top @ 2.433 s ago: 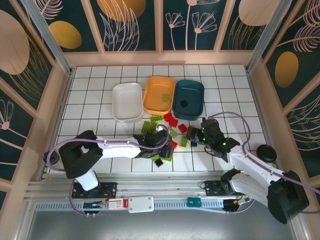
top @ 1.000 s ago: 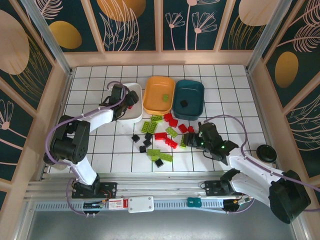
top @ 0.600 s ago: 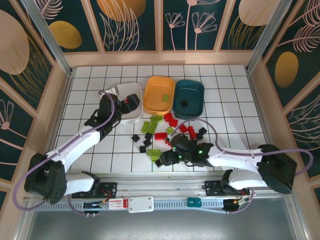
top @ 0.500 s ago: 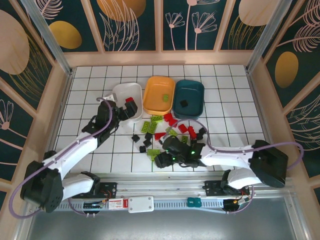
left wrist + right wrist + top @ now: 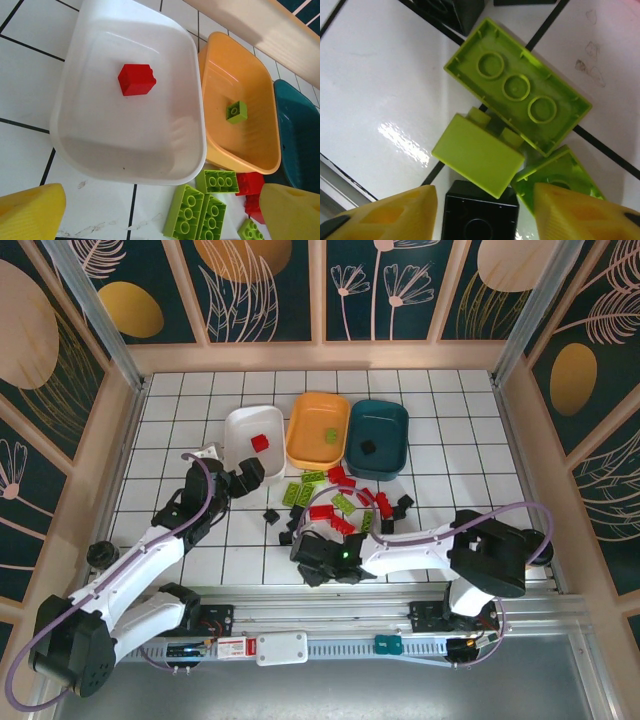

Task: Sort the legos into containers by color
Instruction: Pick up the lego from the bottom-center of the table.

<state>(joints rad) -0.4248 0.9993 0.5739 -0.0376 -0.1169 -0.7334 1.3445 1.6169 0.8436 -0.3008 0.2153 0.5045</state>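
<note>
A white tray (image 5: 240, 425), an orange tray (image 5: 300, 440) and a dark teal tray (image 5: 390, 435) stand in a row at the back. One red lego (image 5: 136, 79) lies in the white tray (image 5: 125, 135). A lime lego (image 5: 236, 111) lies in the orange tray (image 5: 250, 145), and a black one (image 5: 367, 447) in the teal. Loose red, lime and black legos (image 5: 340, 505) are scattered in front of the trays. My left gripper (image 5: 245, 475) hangs open and empty just before the white tray. At the pile's near edge, my right gripper (image 5: 482, 220) is open, its fingers straddling a black lego (image 5: 480, 217) with small gaps. Lime legos (image 5: 517, 87) lie beside it.
Wooden walls close in the tiled table on three sides. A metal rail (image 5: 300, 615) runs along the near edge. A black round object (image 5: 531, 543) sits at the right. Lime legos (image 5: 200, 215) lie close against the white tray's near corner.
The left gripper let the red lego go into the white tray and drew back toward me. The right arm swung left across the pile, came down over the black lego, and its jaws narrowed.
</note>
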